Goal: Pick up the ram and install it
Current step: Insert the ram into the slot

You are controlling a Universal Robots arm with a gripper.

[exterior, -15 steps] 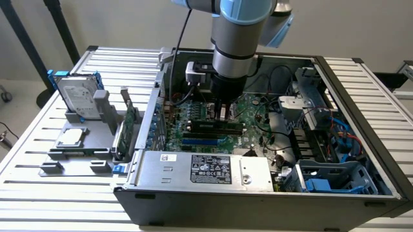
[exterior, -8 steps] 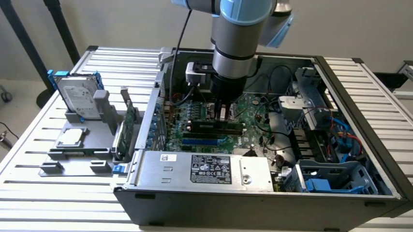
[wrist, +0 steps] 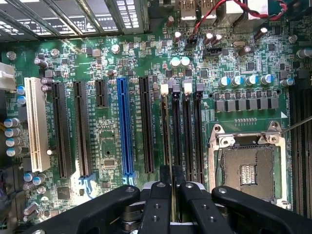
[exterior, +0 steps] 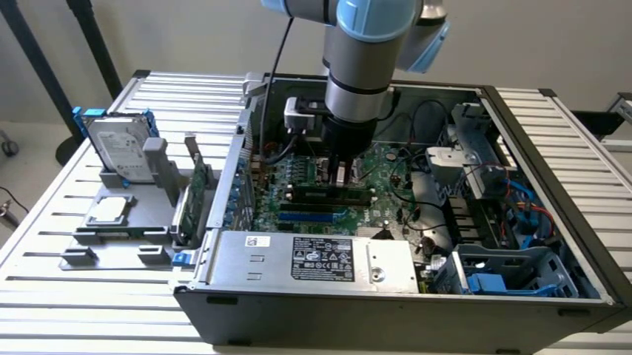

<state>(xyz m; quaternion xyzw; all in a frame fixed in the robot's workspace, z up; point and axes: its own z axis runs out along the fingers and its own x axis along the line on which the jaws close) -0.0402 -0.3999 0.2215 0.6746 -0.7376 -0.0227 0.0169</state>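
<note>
My gripper (exterior: 341,176) reaches straight down into the open computer case (exterior: 553,214), over the green motherboard (exterior: 296,174). Its black fingers (wrist: 158,202) stand shut on the ram (wrist: 171,183), which I see edge-on as a thin strip between them. In the exterior view the ram (exterior: 326,196) is a long dark-and-green stick lying level just under the gripper. It hangs in line with the row of black memory slots (wrist: 187,131), beside the blue slot (wrist: 126,126). I cannot tell whether its lower edge touches a slot.
An empty processor socket (wrist: 248,165) lies beside the memory slots. The power supply (exterior: 316,259) fills the case's front, with drive cages and cables (exterior: 513,200) on the exterior view's right. A grey holder outside carries a hard drive (exterior: 118,148), a processor (exterior: 109,209) and an expansion card (exterior: 197,196).
</note>
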